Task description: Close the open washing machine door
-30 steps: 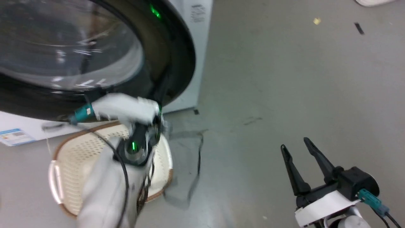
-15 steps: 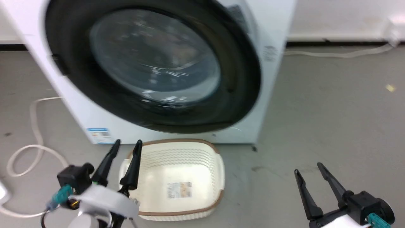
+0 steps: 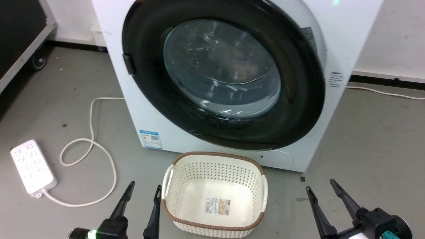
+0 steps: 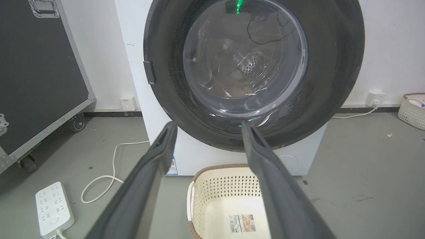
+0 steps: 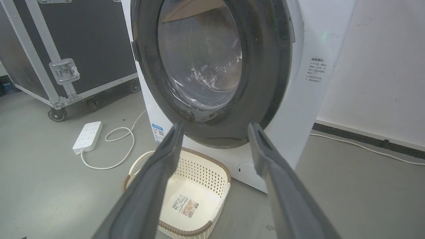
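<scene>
On the front of the washer (image 3: 352, 33), the door (image 3: 302, 99), ajar, its right side swung out from the white panel: glossy black rim around a bulging glass bowl, with a small dark tab at the rim's left edge. Low on the washer's front, a blue label (image 3: 151, 139) toward its left corner and a small round flap (image 3: 277, 157) toward its right. On the grey floor (image 3: 365, 132) just in front of the washer, below the door's lower rim, a cream perforated basket (image 3: 217, 155) with a brown rim and a sticker on its bottom. Farther out from the washer, toward its left side, the left gripper (image 3: 146, 184): fingers spread apart, nothing between them, well clear of the door. Toward the washer's right side, the right gripper (image 3: 320, 185): likewise spread and empty, pointing at the washer. Left of the washer, a white power strip (image 3: 32, 166) with a looping cord (image 3: 91, 113) on the floor; beyond that, a black wheeled case (image 4: 40, 66)
</scene>
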### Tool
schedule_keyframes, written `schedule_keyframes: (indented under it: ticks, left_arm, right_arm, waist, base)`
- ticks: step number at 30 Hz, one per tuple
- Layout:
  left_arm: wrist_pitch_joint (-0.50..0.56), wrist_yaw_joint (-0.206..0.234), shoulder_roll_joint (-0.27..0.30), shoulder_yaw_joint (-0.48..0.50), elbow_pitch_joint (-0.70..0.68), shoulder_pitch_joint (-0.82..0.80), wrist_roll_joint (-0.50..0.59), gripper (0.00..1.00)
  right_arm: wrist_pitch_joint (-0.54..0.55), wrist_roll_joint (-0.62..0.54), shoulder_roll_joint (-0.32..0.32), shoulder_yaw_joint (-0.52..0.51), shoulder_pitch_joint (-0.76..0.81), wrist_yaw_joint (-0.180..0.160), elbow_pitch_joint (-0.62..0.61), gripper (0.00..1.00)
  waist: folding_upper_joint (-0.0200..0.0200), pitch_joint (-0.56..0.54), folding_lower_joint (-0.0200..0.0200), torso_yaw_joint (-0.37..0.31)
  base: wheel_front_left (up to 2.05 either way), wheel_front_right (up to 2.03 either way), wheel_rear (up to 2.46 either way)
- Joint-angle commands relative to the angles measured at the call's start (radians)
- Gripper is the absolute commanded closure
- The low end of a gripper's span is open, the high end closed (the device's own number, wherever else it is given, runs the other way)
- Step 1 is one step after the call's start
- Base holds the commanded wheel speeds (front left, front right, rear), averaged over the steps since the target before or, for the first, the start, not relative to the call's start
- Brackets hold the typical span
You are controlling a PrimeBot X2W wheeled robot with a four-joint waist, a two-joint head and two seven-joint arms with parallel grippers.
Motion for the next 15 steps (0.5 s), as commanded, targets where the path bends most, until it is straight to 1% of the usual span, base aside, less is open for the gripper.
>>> schedule_keyframes:
  ticks: [1,2,3,8,11,13,15]
  left_arm:
    - [-0.005,-0.006,0.0,0.001,0.006,-0.003,0.01,0.0]
    - [-0.005,-0.008,-0.003,0.002,0.009,-0.011,0.016,0.0]
    - [-0.005,-0.007,-0.018,0.009,0.004,-0.037,0.028,0.0]
    - [-0.005,-0.012,-0.039,0.008,0.002,-0.081,0.041,0.0]
    - [-0.005,-0.007,-0.053,0.001,-0.002,-0.096,0.046,0.0]
    - [-0.005,-0.009,-0.062,-0.011,-0.008,-0.112,0.049,0.0]
    - [-0.005,-0.013,-0.068,-0.026,-0.016,-0.13,0.052,0.0]
  right_arm:
    - [-0.005,-0.005,-0.004,0.003,0.015,0.001,0.001,0.0]
    - [-0.005,-0.004,-0.01,0.009,0.013,0.001,0.0,0.0]
    - [-0.005,-0.001,-0.037,0.018,-0.01,0.001,-0.005,1.0]
    - [-0.002,0.013,-0.126,0.085,-0.106,0.001,-0.004,1.0]
    - [0.023,0.081,-0.183,0.131,-0.202,0.001,-0.004,1.0]
    - [0.05,0.092,-0.264,0.184,-0.277,0.001,0.001,1.0]
    - [0.069,0.143,-0.322,0.212,-0.346,0.001,0.015,1.0]
  waist:
    - [-0.0001,0.011,0.0001,0.017]
    - [-0.0001,0.02,0.0001,0.027]
    - [-0.0001,0.058,0.0001,0.059]
    - [-0.0001,0.136,0.0001,0.116]
    - [-0.0001,0.192,0.0001,0.144]
    - [-0.0001,0.226,0.0001,0.166]
    - [-0.0001,0.254,0.0001,0.187]
  base:
    - [0.0,0.0,0.0]
    - [0.0,0.0,0.0]
    - [0.0,0.0,0.0]
    - [0.0,0.0,0.0]
    - [0.0,0.0,0.0]
    - [0.0,0.0,0.0]
    - [0.0,0.0,0.0]
